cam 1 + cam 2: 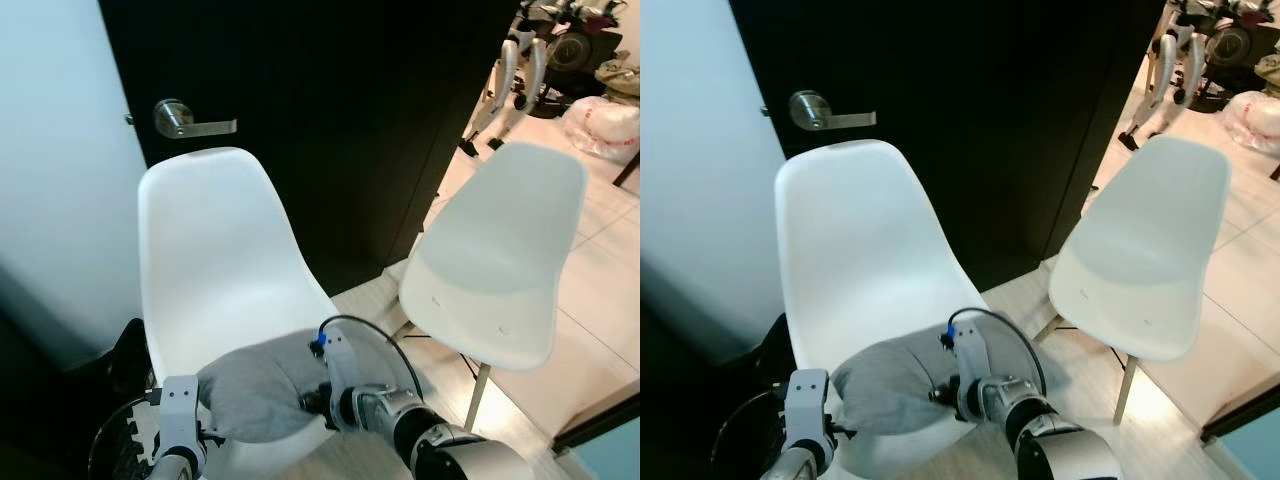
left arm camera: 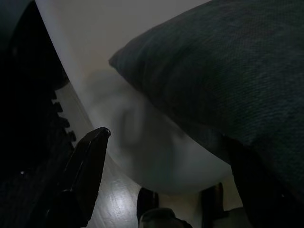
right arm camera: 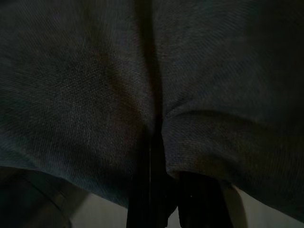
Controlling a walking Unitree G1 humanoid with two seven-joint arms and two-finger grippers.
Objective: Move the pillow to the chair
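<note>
The grey pillow point(image 1: 262, 385) lies on the seat of the near white chair point(image 1: 215, 250), toward the seat's front edge, with the chair's tall back rising behind it. The right gripper point(image 3: 156, 142) is pressed into the pillow's right end — in the right wrist view the fabric puckers into a deep fold around the black fingers point(image 3: 145, 199), which stand close together, so the gripper looks clenched on a pinch of the cloth, though the picture is dark and the tips are buried. A black cable point(image 1: 375, 335) loops over the right wrist just beside the pillow.

The left gripper point(image 2: 161, 142) sits at the pillow's left end, low at the seat's front corner. Its fingers point(image 2: 88, 166) are spread apart, one below the chair's rim and the other under the pillow's edge, closed on nothing.

Behind the chair stands a dark door point(image 1: 330, 110) with a silver lever handle point(image 1: 190, 120). To the chair's right is a second white chair point(image 1: 500, 250) on a pale tiled floor point(image 1: 600, 300). A dark foam mat lies on the floor at the chair's left front.
</note>
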